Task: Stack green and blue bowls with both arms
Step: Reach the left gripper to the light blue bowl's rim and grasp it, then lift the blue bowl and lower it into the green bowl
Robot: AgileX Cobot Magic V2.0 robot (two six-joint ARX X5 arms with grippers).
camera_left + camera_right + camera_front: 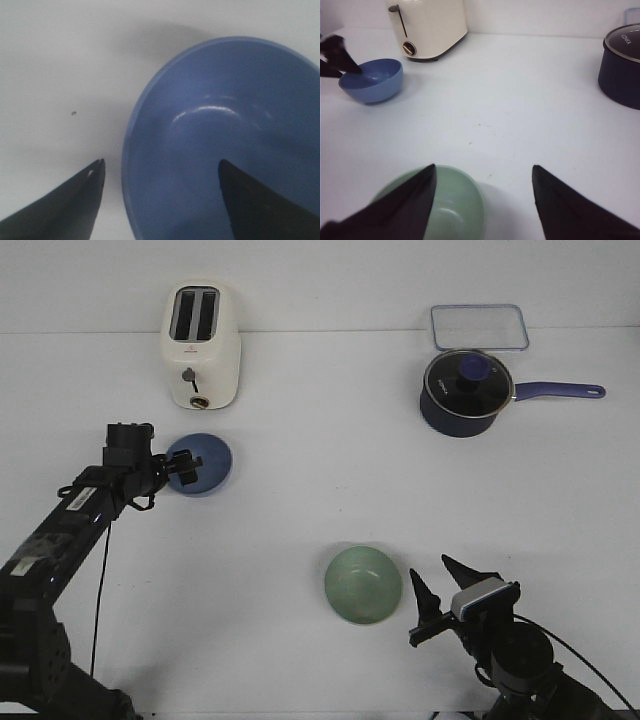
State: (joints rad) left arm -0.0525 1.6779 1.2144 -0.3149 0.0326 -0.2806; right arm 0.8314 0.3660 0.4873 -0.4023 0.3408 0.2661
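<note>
L pincer (186, 468) open astride blue bowl (201, 464) rim; R pincer (442, 587) open, empty, by green bowl (362, 584). Writing unreadable.

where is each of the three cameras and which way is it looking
Front view: high, facing forward over the table; both arms, blue bowl, green bowl, toaster, saucepan.
Left wrist view: on left arm, looking down; left gripper open astride the blue bowl's rim.
Right wrist view: on right arm, facing forward; right gripper open by the green bowl.
All share the blue bowl.

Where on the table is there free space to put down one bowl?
The table is bare in the middle, between the blue bowl, green bowl and saucepan. It is crowded near the toaster, where the left gripper straddles the blue bowl's rim.
</note>
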